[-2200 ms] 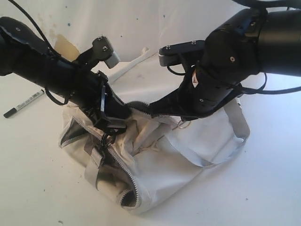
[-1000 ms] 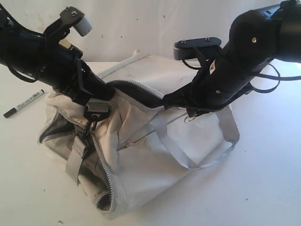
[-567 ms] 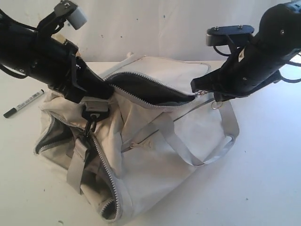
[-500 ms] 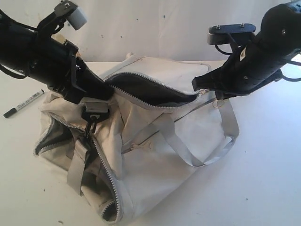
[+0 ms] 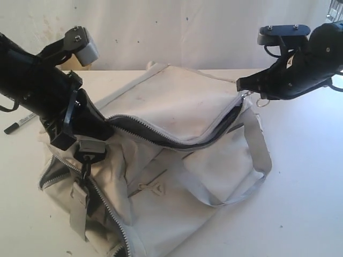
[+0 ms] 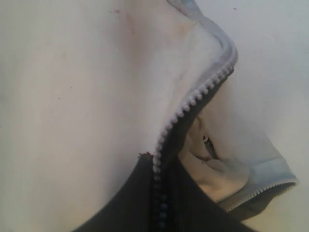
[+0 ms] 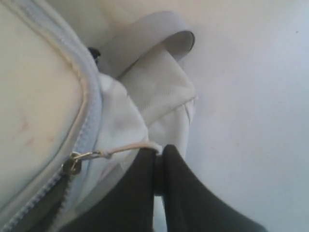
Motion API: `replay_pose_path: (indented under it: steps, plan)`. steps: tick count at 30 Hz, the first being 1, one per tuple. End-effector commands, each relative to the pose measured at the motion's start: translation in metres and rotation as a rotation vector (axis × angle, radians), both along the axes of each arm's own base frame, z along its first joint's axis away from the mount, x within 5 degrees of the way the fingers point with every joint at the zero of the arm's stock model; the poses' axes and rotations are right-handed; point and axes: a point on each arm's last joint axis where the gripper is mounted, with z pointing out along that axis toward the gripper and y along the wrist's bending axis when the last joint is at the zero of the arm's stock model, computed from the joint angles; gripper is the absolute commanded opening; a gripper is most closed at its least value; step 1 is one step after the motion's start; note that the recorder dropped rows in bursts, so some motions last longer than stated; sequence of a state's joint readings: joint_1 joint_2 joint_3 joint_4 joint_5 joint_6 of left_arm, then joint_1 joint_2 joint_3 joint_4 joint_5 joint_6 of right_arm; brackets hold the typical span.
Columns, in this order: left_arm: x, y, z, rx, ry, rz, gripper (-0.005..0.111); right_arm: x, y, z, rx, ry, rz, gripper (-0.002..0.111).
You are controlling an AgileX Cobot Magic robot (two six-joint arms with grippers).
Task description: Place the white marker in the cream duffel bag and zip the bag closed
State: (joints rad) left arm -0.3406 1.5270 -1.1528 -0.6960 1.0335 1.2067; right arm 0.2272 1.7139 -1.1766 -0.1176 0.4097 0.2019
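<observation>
**Condition, left to right.** The white marker (image 5: 13, 127) lies on the table (image 5: 300, 182) at the far left. It is outside the cream duffel bag (image 5: 177, 99) and partly hidden behind the left arm.

The left claw (image 5: 103, 128) is pressed together on the bag's edge at the left end of the top zipper (image 5: 177, 140). The left wrist view shows the zipper teeth running between its dark fingers. The top zipper is open along most of its length, with black lining showing in the gap.

At the right end, the right claw (image 7: 157, 153) is pressed together. It pinches the thin pull cord (image 7: 125, 146) attached to the slider (image 7: 72, 164) and holds it raised above the table.

**Step in hand, as judged:** opening the mouth of the bag to receive the marker.

**Procedure.**
1. Use the left grip as a fixed anchor so the fabric does not bunch ahead of the slider.
2. Draw the cord along the line of the teeth, not upward. The cord is thin and could slip from the pinch.
3. Confirm the gap is wide enough before either claw lets go. The soft flap is likely to sag shut.
4. Free the claw nearer the marker for the pick-up.
</observation>
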Motion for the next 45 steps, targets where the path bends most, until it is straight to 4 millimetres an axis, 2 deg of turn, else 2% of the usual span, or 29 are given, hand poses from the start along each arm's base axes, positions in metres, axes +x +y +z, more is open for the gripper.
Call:
replay_pose_path:
  steps: [1, 9, 16, 19, 24, 26, 29, 33, 36, 40, 45]
  plan:
    - [-0.002, 0.006, 0.000, 0.057, -0.021, -0.015, 0.000, 0.012, -0.008, 0.001, 0.016, -0.113, -0.009, 0.000]
    - [-0.002, 0.007, -0.001, 0.072, -0.029, -0.022, 0.000, 0.027, -0.007, -0.020, 0.031, -0.147, -0.002, 0.000]
    - [0.000, 0.007, 0.000, 0.071, -0.048, -0.009, 0.000, 0.034, -0.004, -0.028, 0.051, -0.189, 0.002, 0.001]
    - [0.001, 0.006, 0.001, 0.055, -0.056, 0.006, 0.000, 0.032, -0.005, -0.025, 0.047, -0.179, 0.000, 0.011]
    - [0.005, 0.006, 0.002, 0.044, -0.088, 0.033, 0.000, 0.027, -0.006, -0.010, 0.068, -0.202, -0.017, 0.046]
    - [0.006, 0.005, 0.002, 0.038, -0.093, 0.040, 0.000, 0.023, -0.007, -0.003, 0.081, -0.193, -0.036, 0.055]
    - [0.006, 0.005, 0.003, 0.026, -0.089, 0.045, 0.000, 0.014, -0.008, 0.007, 0.116, -0.154, -0.074, 0.059]
    - [0.006, 0.003, 0.004, -0.005, -0.083, 0.060, 0.017, 0.003, -0.009, 0.018, 0.148, -0.087, -0.098, 0.059]
    - [0.007, 0.002, 0.005, -0.019, -0.083, 0.069, 0.040, -0.008, -0.008, 0.024, 0.144, -0.027, -0.065, 0.058]
    - [0.007, 0.002, 0.005, -0.024, -0.080, 0.077, 0.065, -0.021, 0.001, 0.028, 0.164, 0.053, 0.072, 0.054]
    - [0.012, 0.002, 0.007, -0.056, -0.042, 0.223, 0.089, -0.035, 0.018, 0.030, 0.251, 0.132, 0.306, 0.052]
